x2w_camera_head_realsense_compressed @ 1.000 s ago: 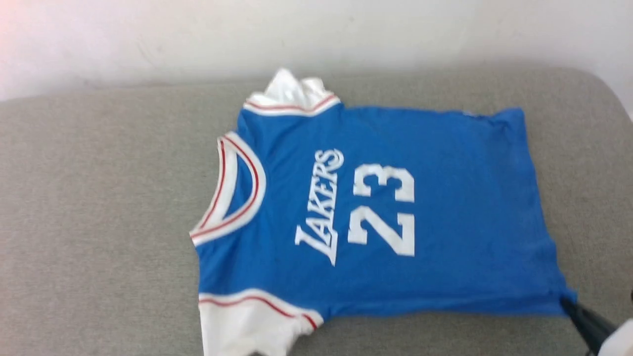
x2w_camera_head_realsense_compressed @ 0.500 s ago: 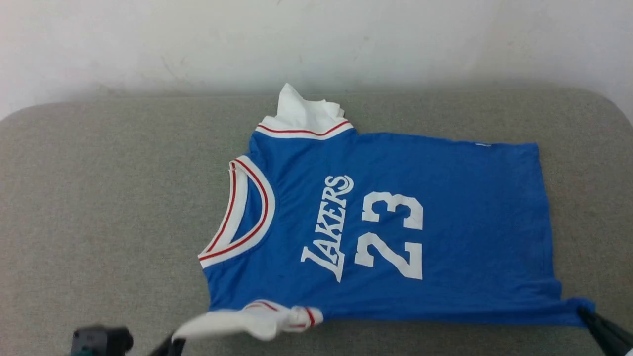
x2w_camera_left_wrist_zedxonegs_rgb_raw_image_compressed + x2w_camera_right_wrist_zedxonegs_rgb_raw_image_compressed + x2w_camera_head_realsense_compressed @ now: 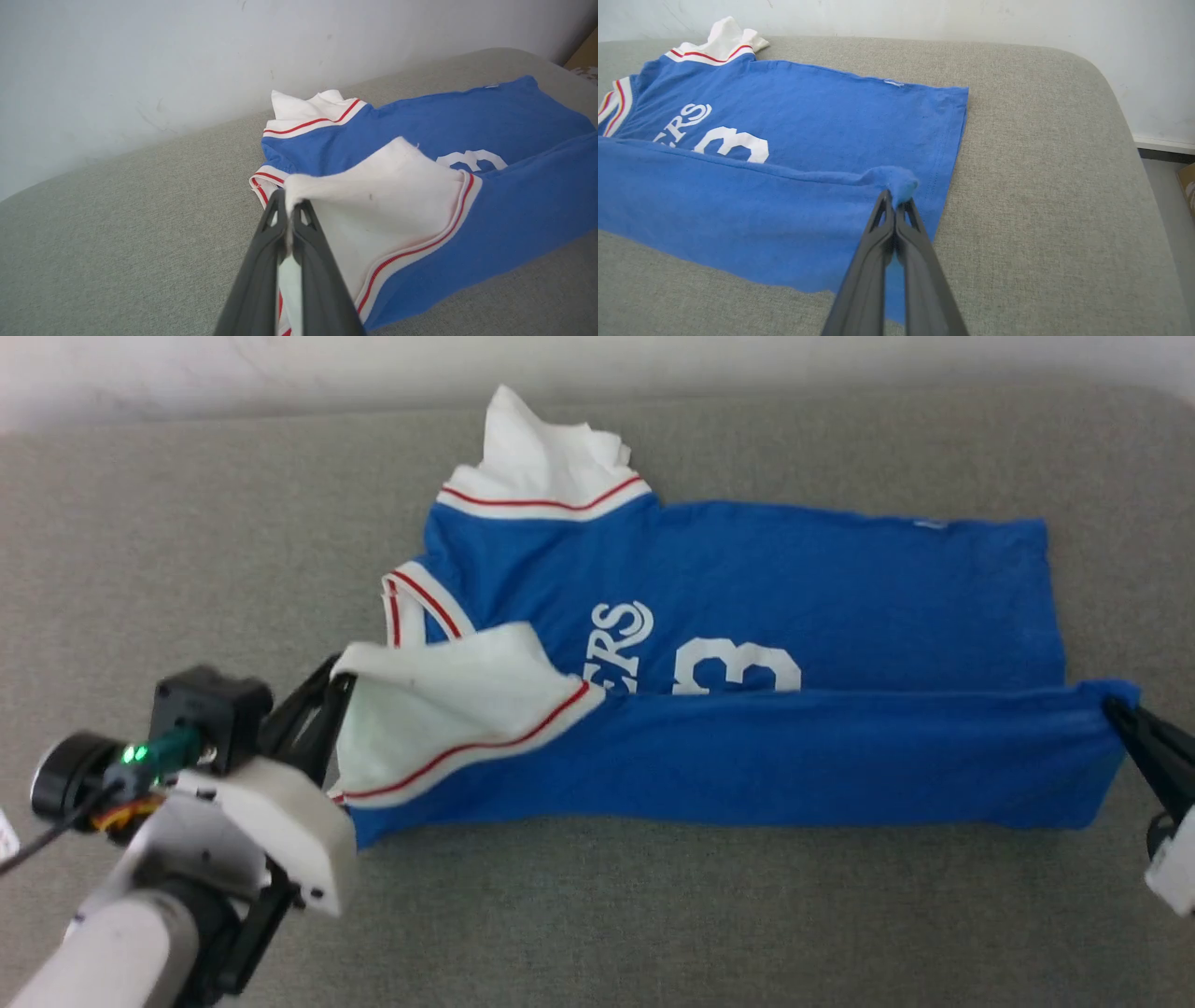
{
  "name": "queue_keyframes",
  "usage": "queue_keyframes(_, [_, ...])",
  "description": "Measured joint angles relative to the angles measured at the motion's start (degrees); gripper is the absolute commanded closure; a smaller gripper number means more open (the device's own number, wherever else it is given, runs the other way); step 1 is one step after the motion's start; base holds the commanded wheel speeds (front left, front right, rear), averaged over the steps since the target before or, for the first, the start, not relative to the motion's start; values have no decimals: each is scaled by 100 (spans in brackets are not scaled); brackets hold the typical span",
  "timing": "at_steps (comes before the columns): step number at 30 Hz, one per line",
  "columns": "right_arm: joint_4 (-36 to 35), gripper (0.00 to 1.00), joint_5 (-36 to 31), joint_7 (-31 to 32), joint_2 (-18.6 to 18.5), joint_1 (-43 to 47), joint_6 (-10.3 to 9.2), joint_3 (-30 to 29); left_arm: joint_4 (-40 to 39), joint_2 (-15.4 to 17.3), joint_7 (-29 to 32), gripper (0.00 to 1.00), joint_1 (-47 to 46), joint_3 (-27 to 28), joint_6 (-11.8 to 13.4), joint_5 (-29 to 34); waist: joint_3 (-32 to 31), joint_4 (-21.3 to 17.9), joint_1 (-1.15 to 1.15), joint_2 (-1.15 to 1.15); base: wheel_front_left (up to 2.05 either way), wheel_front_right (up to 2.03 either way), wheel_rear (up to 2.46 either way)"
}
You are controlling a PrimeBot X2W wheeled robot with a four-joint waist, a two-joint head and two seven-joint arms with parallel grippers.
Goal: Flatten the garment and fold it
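The garment [image 3: 794, 579], a royal-blue T-shirt with white sleeves and red-striped trim, lies sideways on the grey cushion, collar to the left, hem to the right. Its near long edge is lifted and carried over the front, covering the lower half of the white lettering. My left gripper [image 3: 338, 679] is shut on the near white sleeve [image 3: 373, 210], holding it up above the chest. My right gripper [image 3: 1116, 709] is shut on the near hem corner [image 3: 899, 182]. The far white sleeve [image 3: 541, 453] lies crumpled at the back.
The grey cushion [image 3: 187, 523] stretches wide on every side of the shirt. A pale wall [image 3: 140, 70] rises right behind it. The cushion's rounded right end [image 3: 1111, 116] drops to the floor, where a bit of cardboard [image 3: 1188, 186] shows.
Both grippers have raised the shirt's near edge and carried it away from me over the front, hiding part of the lettering and number. The head camera has tilted down too.
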Motion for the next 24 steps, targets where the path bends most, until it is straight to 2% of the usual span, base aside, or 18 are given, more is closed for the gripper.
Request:
queue_keyframes(9, [906, 100, -48, -63, -143, -1010, 0, 680, 1458, -439, -103, 100, -1068, -388, -427, 79, 740, -151, 0, 0, 0, 0, 0])
queue_keyframes(15, [1566, 100, 24, -237, -142, -1310, 0, 1047, 2377, -892, -583, 100, -1475, -612, -558, 168, 1064, -213, -1, 0, 0, 0, 0])
queue_keyframes(20, [1823, 100, 190, -482, -153, -1496, 7, 1182, 2782, -1038, -808, 100, -1641, -659, -593, 227, 1204, -224, -3, 0, 0, 0, 0])
queue_keyframes(21, [1866, 93, 201, -526, -155, -1528, 8, 1212, 2846, -1049, -860, 100, -1675, -649, -591, 240, 1217, -227, -2, 0, 0, 0, 0])
queue_keyframes(22, [1906, 57, 240, -566, -152, -1566, 8, 1234, 2902, -1056, -907, 100, -1704, -645, -577, 266, 1221, -232, -2, 0, 0, 0, 0])
queue_keyframes(23, [1938, 0, 272, -626, -152, -1593, 8, 1259, 2947, -1062, -958, 100, -1718, -636, -546, 291, 1215, -237, -2, 0, 0, 0, 0])
queue_keyframes(24, [1975, 0, 286, -682, -152, -1609, 8, 1298, 3005, -1087, -1002, 80, -1718, -621, -524, 296, 1201, -241, -2, 0, 0, 0, 0])
